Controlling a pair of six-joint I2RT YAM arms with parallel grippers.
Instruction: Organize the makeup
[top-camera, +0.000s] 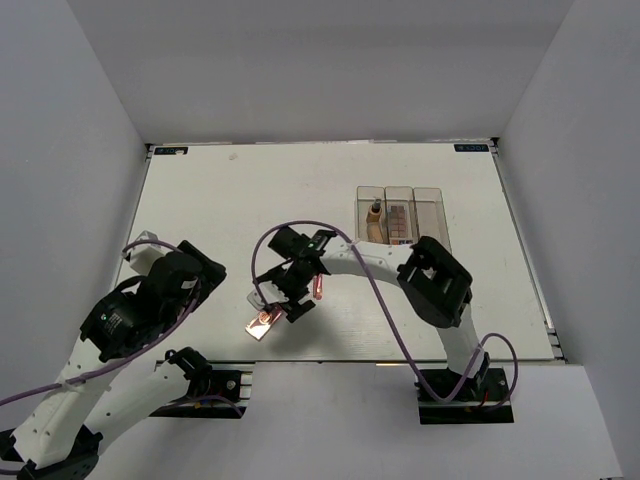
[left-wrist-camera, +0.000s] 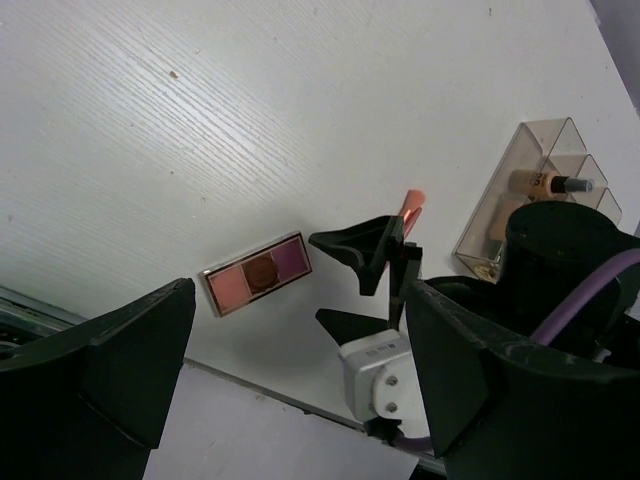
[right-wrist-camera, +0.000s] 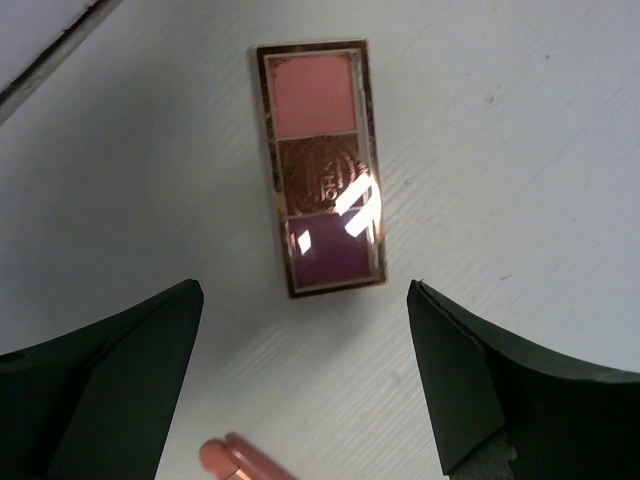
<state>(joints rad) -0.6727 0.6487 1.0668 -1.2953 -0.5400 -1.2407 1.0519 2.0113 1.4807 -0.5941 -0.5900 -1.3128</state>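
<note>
Fingers of the left pincer (left-wrist-camera: 300, 295) are standing wide apart, released and holding nothing, well to the left of the box (top-camera: 430, 215) and nearer the front edge of the table (top-camera: 200, 200). To the right of that pincer, but left of the box and nearer than it, a palette (top-camera: 263, 322) is lying flat on the table. It is facing up, showing a pink, a brown and a purple pan in a gold frame. The right pincer (right-wrist-camera: 305, 287) is hanging just above and beside it, on the side facing the box. It is also released, its fingers spreading wide with the palette showing between them in the wrist view and touching neither. A pink stick (top-camera: 318, 288) is lying on the table just beside this pincer, between the palette and the box and apart from both. Inside the box, a tan bottle (top-camera: 374, 218) is resting in the left compartment and a second palette (top-camera: 398, 222) is sitting in the middle one.
</note>
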